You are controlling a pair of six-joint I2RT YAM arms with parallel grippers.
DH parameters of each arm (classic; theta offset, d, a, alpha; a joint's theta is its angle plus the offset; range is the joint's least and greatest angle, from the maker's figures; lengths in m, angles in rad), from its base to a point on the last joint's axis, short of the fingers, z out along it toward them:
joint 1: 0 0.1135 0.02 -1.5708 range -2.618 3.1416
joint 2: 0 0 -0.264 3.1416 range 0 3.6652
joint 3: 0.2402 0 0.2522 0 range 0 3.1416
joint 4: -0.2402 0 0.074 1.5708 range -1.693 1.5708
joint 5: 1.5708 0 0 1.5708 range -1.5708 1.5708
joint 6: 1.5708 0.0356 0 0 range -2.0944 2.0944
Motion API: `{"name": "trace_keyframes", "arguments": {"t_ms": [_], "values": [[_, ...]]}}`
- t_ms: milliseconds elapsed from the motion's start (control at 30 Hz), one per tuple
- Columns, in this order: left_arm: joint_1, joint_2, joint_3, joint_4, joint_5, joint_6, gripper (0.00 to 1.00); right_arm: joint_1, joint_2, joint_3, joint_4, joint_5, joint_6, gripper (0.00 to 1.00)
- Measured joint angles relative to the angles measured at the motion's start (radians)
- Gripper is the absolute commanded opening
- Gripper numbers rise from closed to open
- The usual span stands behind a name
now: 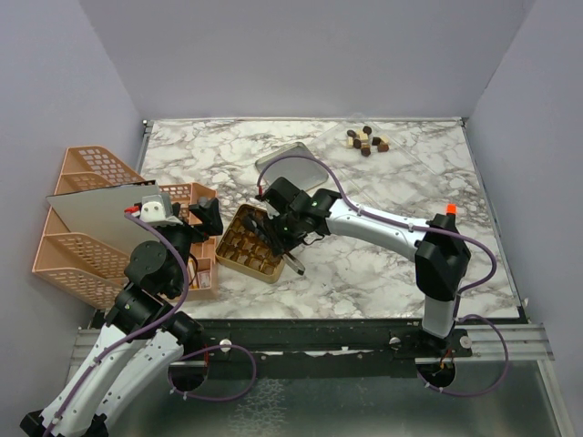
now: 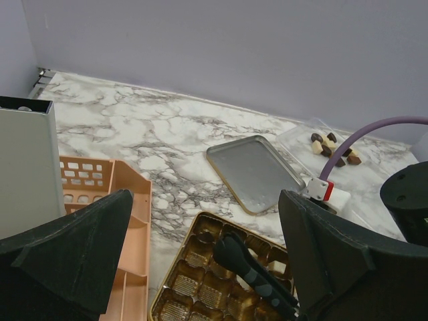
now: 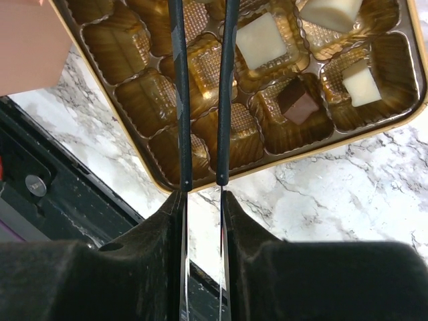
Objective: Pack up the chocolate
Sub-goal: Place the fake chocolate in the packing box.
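While most of the chocolate [image 1: 367, 139] [image 2: 331, 148] lies in a small mixed pile of dark brown, light brown and cream-white, far beyond the tray [image 1: 241, 262] [image 2: 177, 287] [image 3: 127, 47] and to its right, I see four pieces inside the tray itself. In the right wrist view these are three white pieces [image 3: 261, 40] and one dark brown piece [image 3: 299, 103]. They sit in neighbouring compartments near one corner of the tray, each alone in its compartment. The pile rests on a clear plastic sheet [image 1: 332, 137].

My right gripper [image 1: 278, 232] [image 3: 204, 197] hangs over the right edge of the tray and pinches a pair of tweezers [image 3: 226, 100] [image 2: 251, 271]. Its fingers press on the two metal blades. The black arms of the tweezers run a little apart over the compartments. Their tips leave the wrist picture at the top, so I cannot tell what is between them.

My left gripper [image 1: 205, 217] [image 2: 204, 197] is just left of the tray, with its fingers spread fully apart and holding nothing. It hovers above a peach-coloured organizer [image 1: 91, 246] [image 2: 127, 207], which stands just beside the left side of the tray.

A grey square lid [image 1: 293, 167] [image 2: 254, 170] lies flat on the marble table [image 1: 401, 264], between the tray and the pile and nearer to the tray.
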Motion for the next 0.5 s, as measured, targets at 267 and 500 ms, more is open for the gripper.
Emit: {"name": "trace_keyframes", "arguments": {"t_ms": [267,500], "values": [[0.000,-0.002,0.000,0.000,0.000,0.000,0.99,0.000,0.000,0.000,-0.015,0.027,0.014,0.37],[0.000,-0.003,0.000,0.000,0.000,0.000,0.99,0.000,0.000,0.000,-0.019,0.028,0.016,0.39]]}}
